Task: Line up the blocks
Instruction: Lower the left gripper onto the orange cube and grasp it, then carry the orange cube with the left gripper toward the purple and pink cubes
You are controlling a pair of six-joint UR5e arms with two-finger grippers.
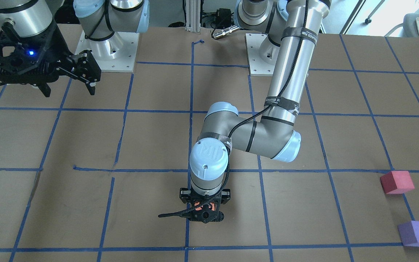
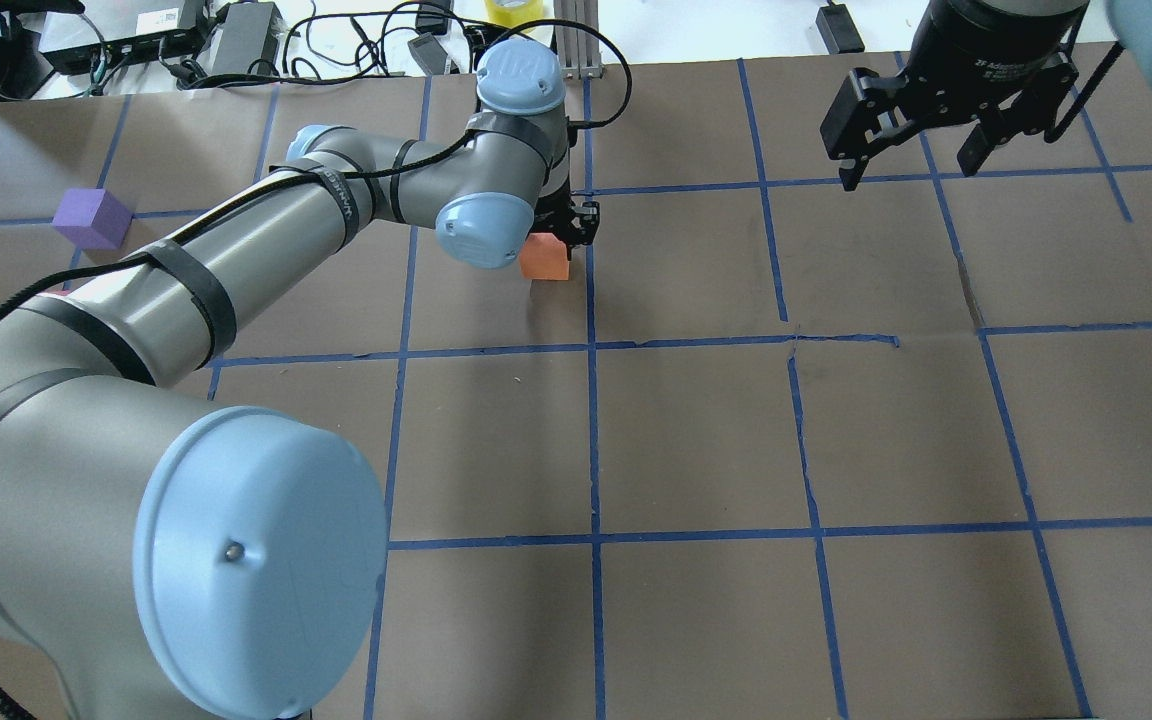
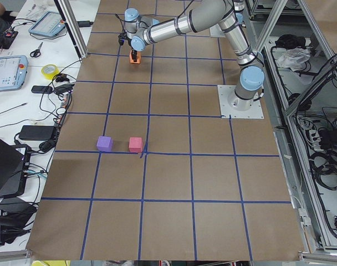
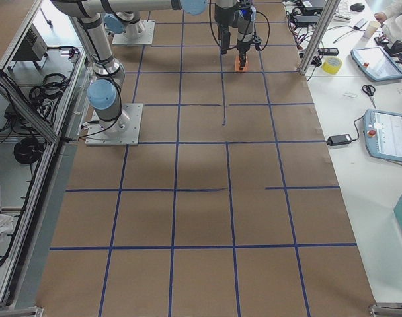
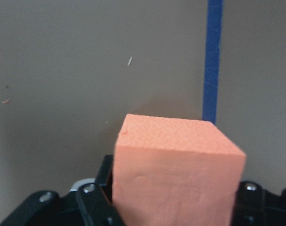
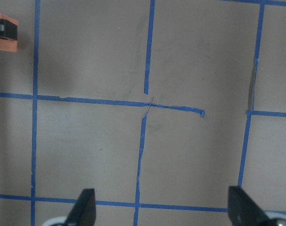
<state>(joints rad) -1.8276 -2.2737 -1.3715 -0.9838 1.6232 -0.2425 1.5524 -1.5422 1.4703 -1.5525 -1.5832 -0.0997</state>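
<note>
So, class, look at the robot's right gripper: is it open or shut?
Open. In the right wrist view the right gripper has its two fingers far apart, with only bare taped table between them; it holds nothing.

Bright, even light, soft shadows on the brown paper tabletop (image 2: 696, 430); close orange foam cube (image 5: 176, 174) slightly blurred.

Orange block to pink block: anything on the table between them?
Nothing. The exterior left view shows only bare brown paper and blue tape lines between the orange block and the pink block.
</note>
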